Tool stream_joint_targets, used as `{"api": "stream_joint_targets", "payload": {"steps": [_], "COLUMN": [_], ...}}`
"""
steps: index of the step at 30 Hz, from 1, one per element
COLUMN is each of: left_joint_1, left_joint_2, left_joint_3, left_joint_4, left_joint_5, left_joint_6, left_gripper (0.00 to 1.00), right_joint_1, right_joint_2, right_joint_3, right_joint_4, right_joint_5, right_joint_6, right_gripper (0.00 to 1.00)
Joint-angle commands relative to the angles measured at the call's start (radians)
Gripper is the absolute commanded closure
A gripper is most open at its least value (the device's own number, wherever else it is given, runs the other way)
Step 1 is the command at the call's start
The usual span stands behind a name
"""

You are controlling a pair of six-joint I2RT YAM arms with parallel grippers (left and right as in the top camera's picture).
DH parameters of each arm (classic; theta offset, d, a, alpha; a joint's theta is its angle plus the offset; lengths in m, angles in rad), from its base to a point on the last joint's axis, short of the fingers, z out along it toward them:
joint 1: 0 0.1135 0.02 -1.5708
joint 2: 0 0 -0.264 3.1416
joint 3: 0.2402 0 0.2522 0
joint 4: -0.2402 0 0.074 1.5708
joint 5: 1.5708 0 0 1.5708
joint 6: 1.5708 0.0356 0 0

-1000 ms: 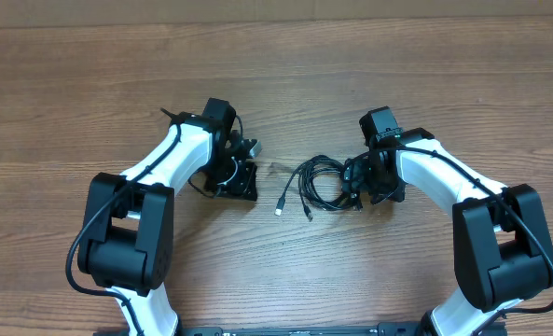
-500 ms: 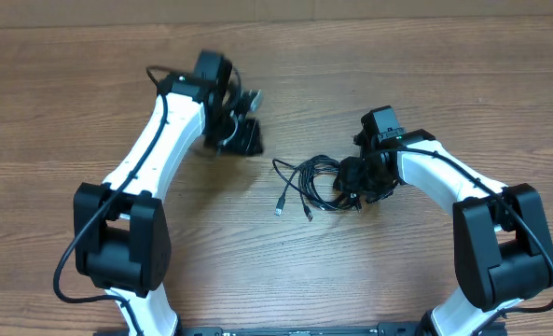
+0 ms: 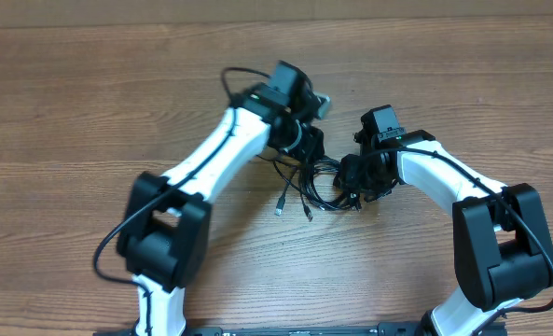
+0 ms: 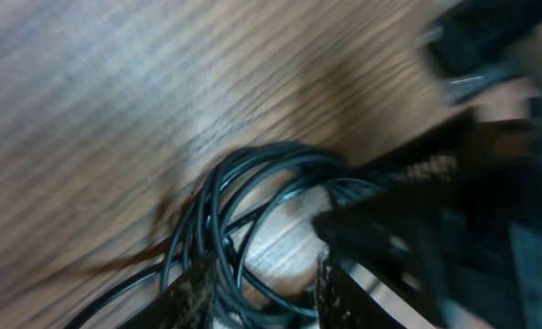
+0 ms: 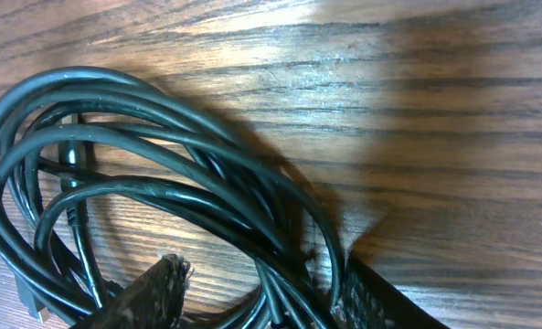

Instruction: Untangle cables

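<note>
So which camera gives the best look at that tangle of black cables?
The right wrist view: the cables fill it, sharp and close, though cropped. Overhead shows their full layout, small, with two plug ends trailing. The left wrist view shows a few loops, blurred.

brown wood-grain table (image 3: 62,84) fills the overhead view (a paler strip (image 3: 276,7) along the top edge).

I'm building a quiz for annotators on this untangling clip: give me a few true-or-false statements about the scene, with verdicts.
1. The cables lie in separate straight lines. False: they are bunched in overlapping loops.
2. Both the left claw and the right claw are at the bunch. True.
3. The table is wooden. True.
4. The left arm rests far from the cables. False: it reaches across to them.
5. A silver-tipped plug lies outside the loops. True.
</note>
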Motion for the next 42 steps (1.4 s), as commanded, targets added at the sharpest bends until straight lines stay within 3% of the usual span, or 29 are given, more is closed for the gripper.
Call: {"api": "stream_joint_targets", "payload": {"steps": [1, 16, 18, 21, 35, 39, 42], "left_joint_1": [-0.007, -0.011, -0.011, -0.007, -0.008, -0.008, -0.006], "left_joint_2": [0.059, 0.135, 0.136, 0.136, 0.137, 0.137, 0.137], "left_joint_3": [-0.006, -0.006, -0.006, -0.006, -0.026, -0.035, -0.033], "left_joint_4": [0.018, 0.023, 0.022, 0.017, 0.008, 0.007, 0.008], "left_joint_5": [-0.105, -0.107, -0.109, -0.109, -0.187, -0.186, -0.182], "left_joint_6": [-0.04, -0.043, -0.043, -0.043, -0.047, -0.047, -0.047], "left_gripper": [0.64, 0.68, 0.8, 0.87, 0.87, 0.96, 0.96], "right_joint_1": [0.0, 0.0, 0.0, 0.0, 0.0, 0.0, 0.0], "right_joint_2": [0.008, 0.008, 0.008, 0.008, 0.008, 0.009, 0.008], "right_joint_3": [-0.01, -0.01, -0.01, -0.01, -0.01, -0.01, -0.01], "right_joint_4": [0.003, 0.003, 0.003, 0.007, 0.01, 0.053, 0.087], "right_joint_5": [0.013, 0.013, 0.014, 0.014, 0.017, 0.017, 0.016], "right_joint_6": [0.005, 0.005, 0.005, 0.004, 0.004, -0.005, -0.008], "right_gripper": [0.47, 0.46, 0.46, 0.45, 0.41, 0.31, 0.24]}}
